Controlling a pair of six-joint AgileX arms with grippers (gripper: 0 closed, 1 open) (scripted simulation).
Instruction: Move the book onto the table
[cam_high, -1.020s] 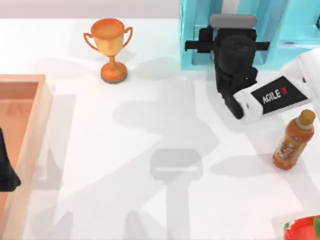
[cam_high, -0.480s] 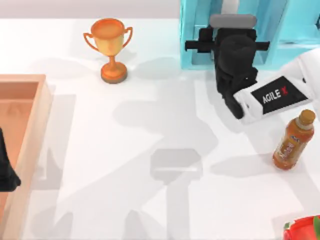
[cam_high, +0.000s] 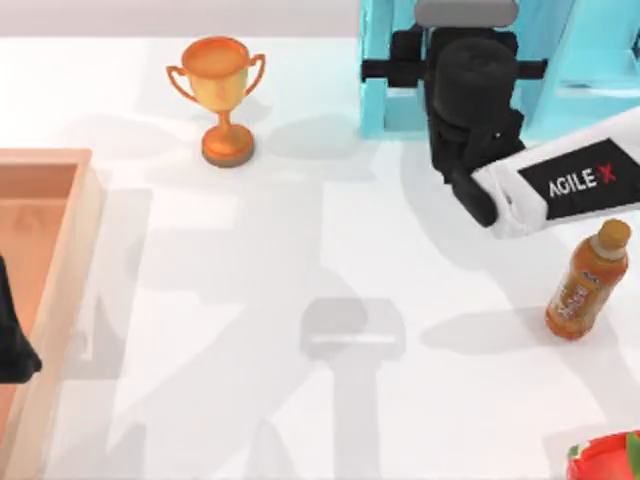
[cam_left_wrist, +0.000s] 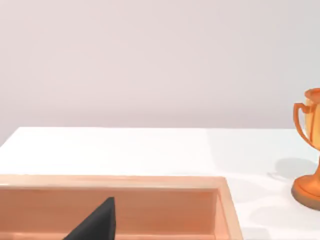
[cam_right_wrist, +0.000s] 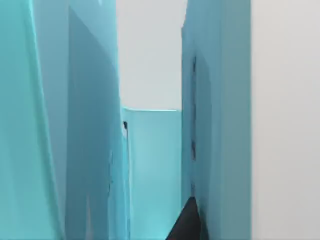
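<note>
Right gripper (cam_high: 455, 25) sits inside the light-blue shelf unit (cam_high: 385, 90) at the desk's (cam_high: 300, 250) far side; jaws' state hidden.

1. Right arm's wrist (cam_high: 470, 95) now farther in toward the light-blue shelf unit (cam_high: 385, 70) than a second ago, its grey camera block higher in the top view and cut by the picture's upper edge.
2. White forearm link (cam_high: 570, 185) shifted up and rightward behind the wrist, its lettering now nearer the right edge.
3. Arm's shadow on the table (cam_high: 300, 250) stretched differently: paler patch ahead of the wrist gone, a longer band running down the middle.
</note>
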